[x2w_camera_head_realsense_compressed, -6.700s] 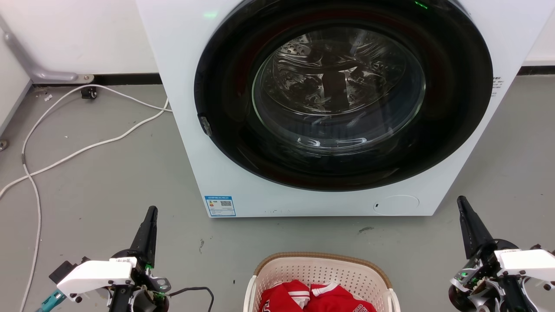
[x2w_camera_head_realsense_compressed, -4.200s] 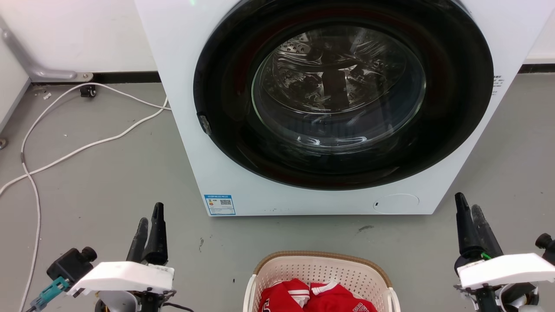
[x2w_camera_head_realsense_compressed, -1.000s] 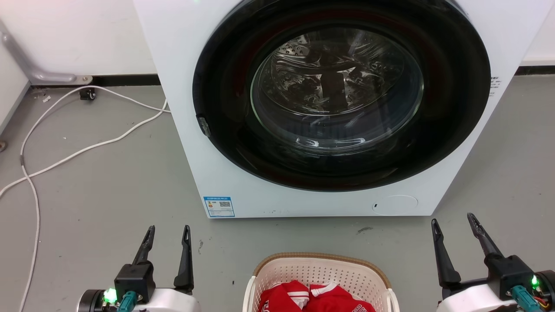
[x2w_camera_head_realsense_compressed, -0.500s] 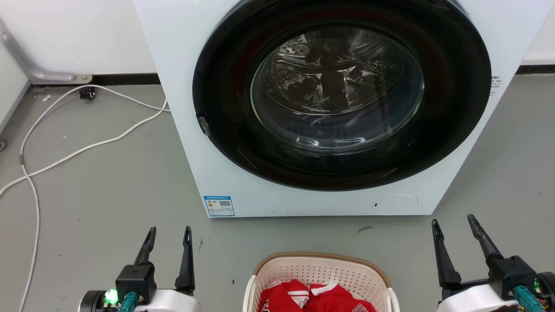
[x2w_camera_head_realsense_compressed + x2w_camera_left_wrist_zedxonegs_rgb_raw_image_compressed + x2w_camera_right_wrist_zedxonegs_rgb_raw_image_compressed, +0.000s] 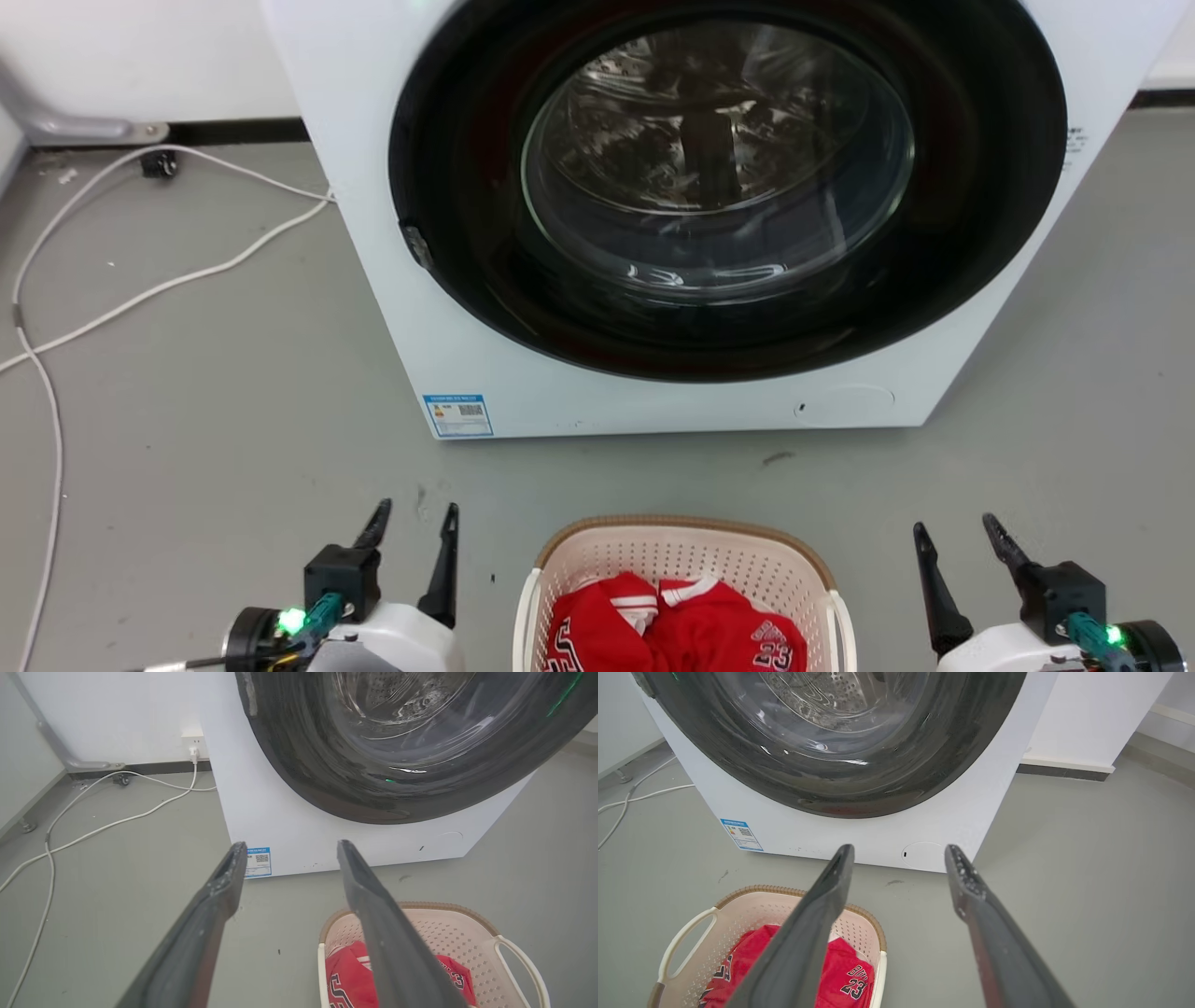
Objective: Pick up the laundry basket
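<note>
Two grippers, one basket, and the gap between them decides this one. The basket [image 5: 686, 522] sits on the floor [image 5: 205, 411] at the bottom centre of the head view, a red jersey [image 5: 672, 630] heaped inside; its near end runs off the bottom edge, so I cannot call its long axis. The left gripper [image 5: 416, 513] stands just off its left side and the right gripper [image 5: 954, 525] just off its right, flanking it about evenly, the left a shade closer; both have fingers spread apart with nothing between them, tips pointing ahead at the washer [image 5: 448, 308] and not in at the basket.

The white handles are the prize: the left handle [image 5: 523, 616] faces the left gripper and the right handle [image 5: 846, 625] faces the right; so each lies inward and a little back from its own fingertips, and to my eye both arms must swing in sideways and probably drop, since the wrist views look down on the rim from above.

The floor is smooth grey and flat, bare on both sides of the basket, so there's room to come in. The washer stands close ahead, its dark door [image 5: 709, 159] shut, with only a strip of floor between it and the far rim; lift straight up, I'd say, not forward. A white cable [image 5: 140, 294] trails well off to the left, no bother; a pale wall [image 5: 140, 47] runs behind.
</note>
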